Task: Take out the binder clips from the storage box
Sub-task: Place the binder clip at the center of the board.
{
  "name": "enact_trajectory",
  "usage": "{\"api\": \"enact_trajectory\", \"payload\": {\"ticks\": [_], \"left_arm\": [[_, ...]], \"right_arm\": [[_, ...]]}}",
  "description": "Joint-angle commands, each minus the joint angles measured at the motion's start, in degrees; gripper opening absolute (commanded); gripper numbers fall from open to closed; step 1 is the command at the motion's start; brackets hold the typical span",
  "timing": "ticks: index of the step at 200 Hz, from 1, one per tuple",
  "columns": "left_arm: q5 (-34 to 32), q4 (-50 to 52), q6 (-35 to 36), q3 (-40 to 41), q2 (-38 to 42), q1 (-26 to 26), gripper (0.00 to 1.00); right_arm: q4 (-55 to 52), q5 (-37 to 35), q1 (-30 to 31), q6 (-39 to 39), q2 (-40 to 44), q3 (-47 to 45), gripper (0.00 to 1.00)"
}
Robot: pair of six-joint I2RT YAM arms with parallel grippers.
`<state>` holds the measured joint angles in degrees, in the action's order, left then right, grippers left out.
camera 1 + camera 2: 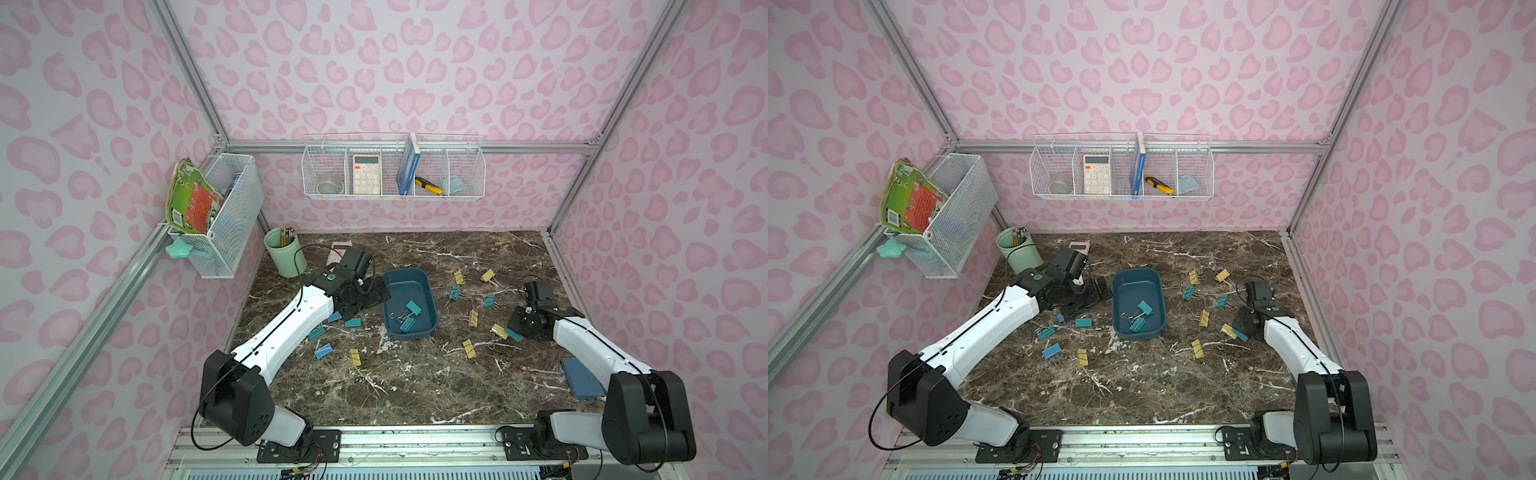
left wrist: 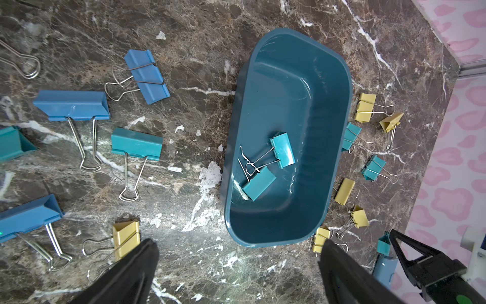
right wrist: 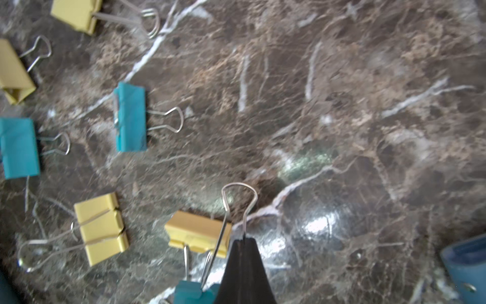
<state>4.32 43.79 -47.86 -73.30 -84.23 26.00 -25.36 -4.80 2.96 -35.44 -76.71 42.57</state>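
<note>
A dark, white-veined marble counter fills the floor of a booth with pink leopard-print walls. The right jaws are pinched shut on the thin wire handle of a teal clip. In the right wrist view the handle's loop sticks out past their tip, but whether that clip is off the counter cannot be told. It is well to the right of the storage box, just beside a mustard clip. The left jaws stand wide apart with nothing between them, their dark fingers over bare counter just beside the storage box's left rim. The storage box lies upright near the middle of the counter. It holds two teal binder clips, close together with their wire handles crossing. The other binder clips are out on the counter. Several lie to the left of the storage box, in blue, teal and yellow, among them a blue clip. A looser scatter lies to its right, mostly yellow and teal. Farther out, a green pencil cup stands beyond the storage box's far left corner. A flat blue-grey case lies to the near right of the storage box, by the right arm. White wire baskets hang on the back wall behind it.
</note>
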Motion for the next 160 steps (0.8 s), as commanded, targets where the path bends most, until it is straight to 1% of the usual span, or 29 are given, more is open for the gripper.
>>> {"api": "enact_trajectory", "payload": {"ticks": [1, 27, 57, 80, 93, 100, 110, 119, 123, 129, 135, 160], "left_arm": [[-0.63, 1.2, 0.48, -0.36, 0.56, 0.03, 0.99], [-0.55, 1.64, 0.74, -0.34, 0.58, 0.1, 0.99], [0.92, 1.87, 1.33, -1.08, -0.61, 0.1, 0.97], [2.53, 2.56, 1.69, -2.68, -3.15, 0.36, 0.9], [3.23, 3.24, 2.34, -4.17, -5.22, 0.86, 0.86], [3.56, 3.58, 3.12, -5.19, -6.41, 1.18, 0.85], [3.92, 4.22, 4.78, -6.79, -8.3, 1.84, 0.81], [4.01, 4.84, 6.62, -8.62, -10.26, 2.46, 0.79], [3.95, 5.17, 7.46, -9.32, -11.17, 2.64, 0.77], [4.09, 5.56, 8.86, -9.6, -12.44, 2.87, 0.73], [4.32, 6.08, 10.33, -12.24, -14.04, 3.08, 0.69], [4.5, 8.1, 16.66, -16.8, -20.22, 3.8, 0.51]], "right_arm": [[4.67, 2.99, -3.37, 1.46, -2.7, 1.16, 0.0], [7.18, 3.04, -6.52, 1.91, -7.54, 3.61, 0.0], [8.11, 2.56, -7.52, 2.57, -13.17, 7.13, 0.0], [8.41, 2.64, -7.6, 3.14, -16.04, 8.48, 0.06], [8.06, 2.81, -7.48, 3.22, -16.79, 8.91, 0.15], [7.83, 2.71, -7.36, 3.22, -16.52, 8.89, 0.17], [7.63, 2.6, -7.1, 3.27, -15.8, 8.85, 0.22], [7.25, 2.35, -6.73, 3.26, -14.74, 8.54, 0.32], [6.93, 2.34, -6.56, 3.24, -14.2, 8.68, 0.35], [6.54, 2.29, -6.14, 3.25, -13.28, 8.76, 0.36], [5.93, 2.08, -5.5, 3.28, -12.24, 8.91, 0.37], [3.45, 1.52, -1.62, 3.76, -7.63, 10.05, 0.42]]}}
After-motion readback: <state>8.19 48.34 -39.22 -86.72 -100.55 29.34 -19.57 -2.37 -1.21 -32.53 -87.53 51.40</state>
